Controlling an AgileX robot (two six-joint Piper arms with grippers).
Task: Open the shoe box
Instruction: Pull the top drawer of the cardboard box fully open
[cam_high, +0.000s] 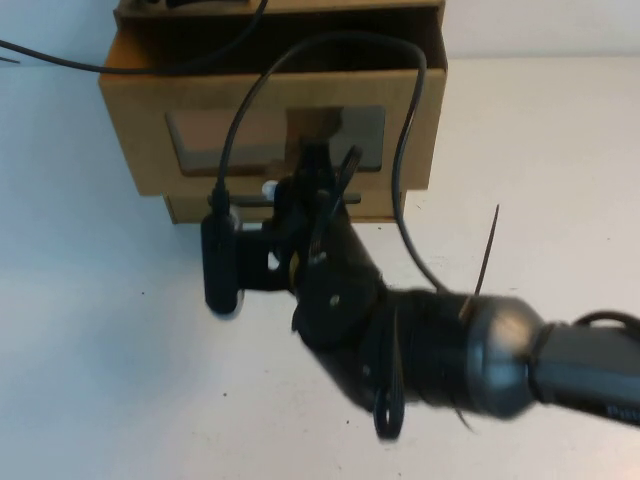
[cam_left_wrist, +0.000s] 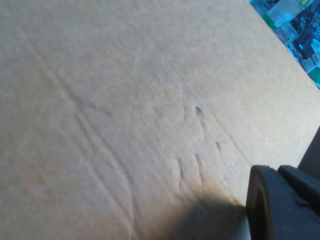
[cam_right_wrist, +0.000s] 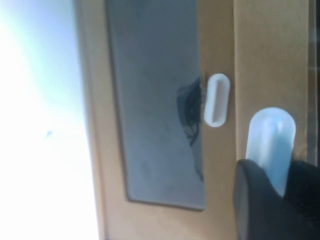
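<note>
Nearest, right arm stretched over the worktop, right gripper up at the front of the shoe box, beside its dark window; jaws' state impossible to tell. Shoe box at the worktop's far edge, left of centre. Left gripper close against plain cardboard, state likewise unreadable.

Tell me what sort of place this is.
Probably a robot test bench: a plain white table, one cardboard shoe box, trailing black cables. The right pincer sits at the box's windowed front; the left pincer is close against cardboard.
</note>
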